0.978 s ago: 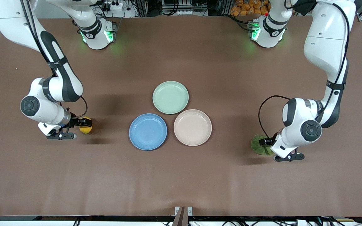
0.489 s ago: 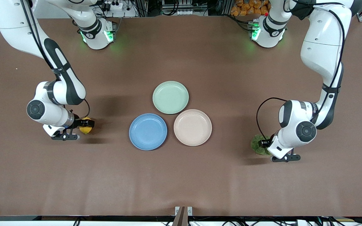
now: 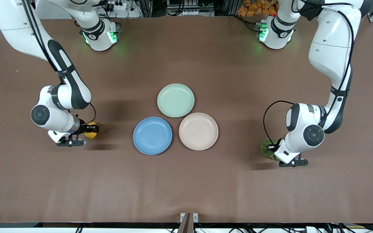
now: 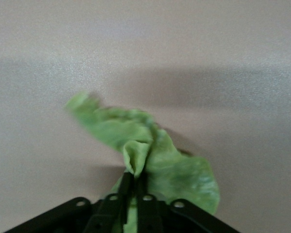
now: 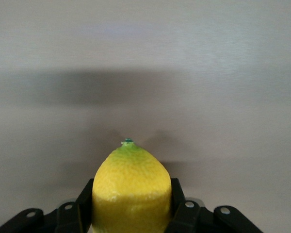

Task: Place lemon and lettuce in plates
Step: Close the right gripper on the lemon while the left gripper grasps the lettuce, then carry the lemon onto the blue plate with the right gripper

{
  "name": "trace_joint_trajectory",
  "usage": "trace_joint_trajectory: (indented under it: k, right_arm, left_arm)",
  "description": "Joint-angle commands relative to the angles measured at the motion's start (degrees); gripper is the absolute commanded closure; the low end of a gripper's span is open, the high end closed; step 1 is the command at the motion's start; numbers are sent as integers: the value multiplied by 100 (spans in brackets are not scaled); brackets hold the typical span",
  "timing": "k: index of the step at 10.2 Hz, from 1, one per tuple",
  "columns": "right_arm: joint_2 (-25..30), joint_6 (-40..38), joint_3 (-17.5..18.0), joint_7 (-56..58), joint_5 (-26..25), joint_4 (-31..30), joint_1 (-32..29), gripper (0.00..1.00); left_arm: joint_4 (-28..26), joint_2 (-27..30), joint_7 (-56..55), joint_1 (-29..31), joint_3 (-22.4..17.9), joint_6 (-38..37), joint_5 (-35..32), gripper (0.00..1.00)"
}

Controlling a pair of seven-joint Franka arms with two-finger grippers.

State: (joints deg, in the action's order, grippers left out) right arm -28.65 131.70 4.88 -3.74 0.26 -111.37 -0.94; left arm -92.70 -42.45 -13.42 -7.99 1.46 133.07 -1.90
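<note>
Brown tabletop: blue plate and beige-pink plate at frame centre, both empty. Right gripper, mid-left, fingers clamping the lemon; left gripper, mid-right, pinching the lettuce. You're at the carry stage; next, bring each over a plate and release.

This place looks like a robotics laboratory, not a home or a kitchen. Two white arms are bolted on a large table covered with a plain brown mat, and their bases shine with green status lights. Along the table's edge by the bases stand aluminium frame profiles, bundles of black cables and a power strip. An orange pile there is perhaps stored toy fruit.
</note>
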Motion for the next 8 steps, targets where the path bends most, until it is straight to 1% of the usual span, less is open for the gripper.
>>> trace_joint_trajectory:
  k: [1,2,3,4,5,7,8]
  right_arm:
    - [70,-1074,74,-862,88,920,399,100]
    - [52,-1329,161,-1361,88,1272,637,100]
    - [0,-1410,266,-1880,105,1563,900,100]
    - [-122,-1402,311,-2355,367,1835,1085,100]
    - [-298,-1358,338,-2586,648,2056,1366,100]
    - [-841,-1279,338,-3069,642,2538,1894,100]
    - [-1044,-1183,338,-3124,607,2628,1992,100]
  left_arm:
    - [111,-62,24,-62,4,61,-100,100]
    - [111,-44,32,-62,4,52,-100,100]
    - [111,-9,59,-54,4,52,-109,100]
    - [111,34,76,-53,4,35,-109,100]
    - [129,52,76,-53,-5,9,-109,100]
    - [138,166,76,-45,4,-131,-109,100]
    - [138,245,76,-45,4,-185,-109,100]
